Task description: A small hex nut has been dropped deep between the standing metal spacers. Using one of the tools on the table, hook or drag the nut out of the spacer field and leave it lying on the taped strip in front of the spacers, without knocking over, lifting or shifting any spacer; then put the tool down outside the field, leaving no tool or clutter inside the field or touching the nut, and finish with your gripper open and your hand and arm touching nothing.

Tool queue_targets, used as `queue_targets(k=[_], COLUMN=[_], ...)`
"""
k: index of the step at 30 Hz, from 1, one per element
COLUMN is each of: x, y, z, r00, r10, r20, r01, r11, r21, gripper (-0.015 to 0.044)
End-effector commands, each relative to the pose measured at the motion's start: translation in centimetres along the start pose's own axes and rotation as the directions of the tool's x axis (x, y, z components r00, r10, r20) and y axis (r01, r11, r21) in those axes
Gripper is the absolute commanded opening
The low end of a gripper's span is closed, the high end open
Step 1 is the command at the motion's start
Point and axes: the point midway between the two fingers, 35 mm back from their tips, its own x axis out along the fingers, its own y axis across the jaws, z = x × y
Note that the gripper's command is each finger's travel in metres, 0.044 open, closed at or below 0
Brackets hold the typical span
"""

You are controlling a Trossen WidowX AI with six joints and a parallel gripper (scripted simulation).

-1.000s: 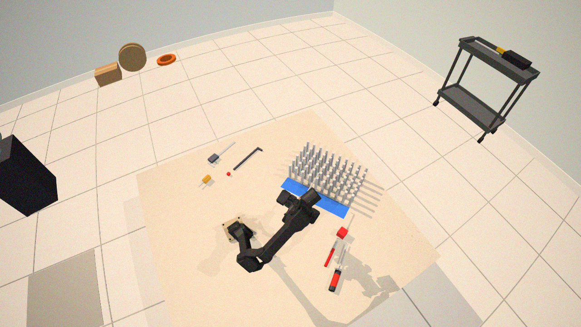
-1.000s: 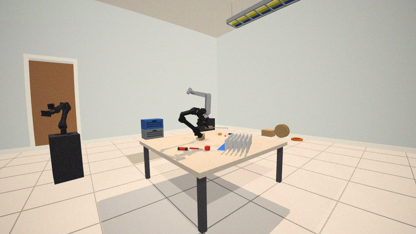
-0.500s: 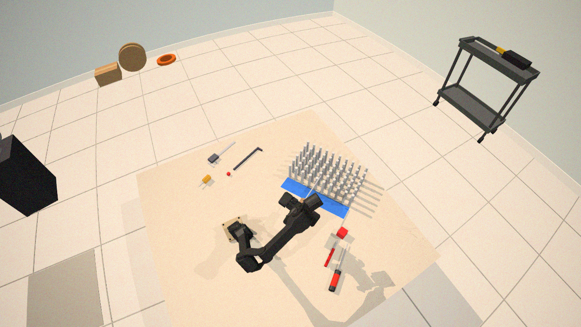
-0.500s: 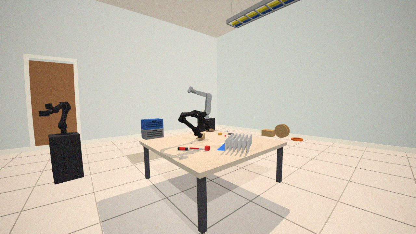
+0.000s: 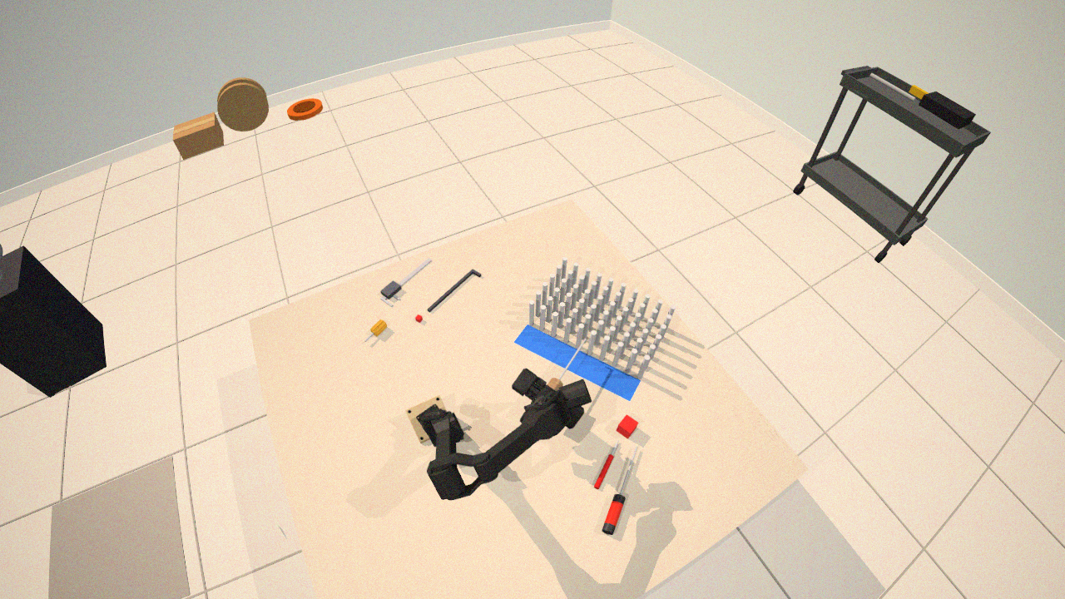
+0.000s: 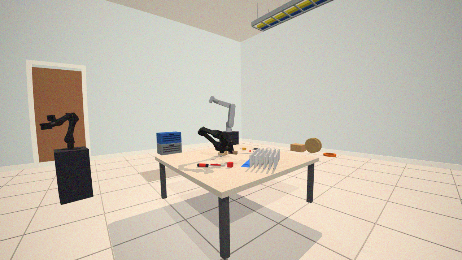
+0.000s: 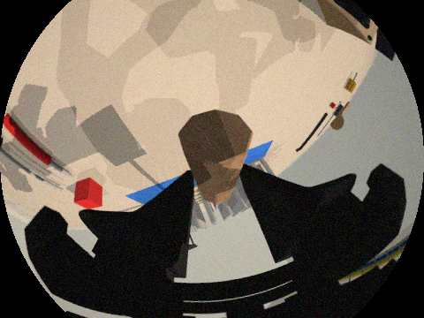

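My gripper [image 5: 554, 388] [image 7: 215, 172] is shut on the wooden handle [image 5: 554, 383] [image 6: 234, 152] [image 7: 215, 132] of a thin rod tool. Its pale rod [image 5: 569, 364] reaches over the blue taped strip [image 5: 539, 339] [image 6: 244, 164] [image 7: 259, 152] to the front row of standing metal spacers [image 5: 542, 319] [image 6: 264, 158]. The tool's shadow lies apart from it, so it is held above the table. I cannot tell whether the rod's tip is between or above the spacers. The spacers look upright. The hex nut cannot be made out.
A black bent bar [image 5: 451, 290] [image 7: 313, 132], a dark block with a pale blade [image 5: 390, 289], a yellow-handled piece [image 5: 378, 328] and a red ball [image 5: 418, 318] lie left. A red cube [image 5: 626, 426] [image 6: 230, 164] [image 7: 88, 193], a red-handled tool [image 5: 603, 472] and a red-black-handled tool [image 5: 613, 513] lie right.
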Motion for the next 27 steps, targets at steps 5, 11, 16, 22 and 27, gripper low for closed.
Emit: queue_targets(k=[5, 11, 16, 22, 27], x=[2.8, 3.1, 3.3, 3.5, 3.7], y=[0.7, 0.7, 0.7, 0.7, 0.8], z=[2.7, 3.1, 2.9, 2.6, 2.3], r00=[1.0, 1.0, 1.0, 1.0, 1.0], r10=[0.009, 0.012, 0.012, 0.011, 0.011], r20=[-0.011, -0.012, -0.012, -0.012, -0.012], r01=[-0.009, -0.012, -0.012, -0.012, -0.012], r11=[1.0, 1.0, 1.0, 1.0, 1.0], r21=[-0.01, -0.012, -0.012, -0.012, -0.012], gripper=[0.0, 0.0, 0.0, 0.0, 0.0])
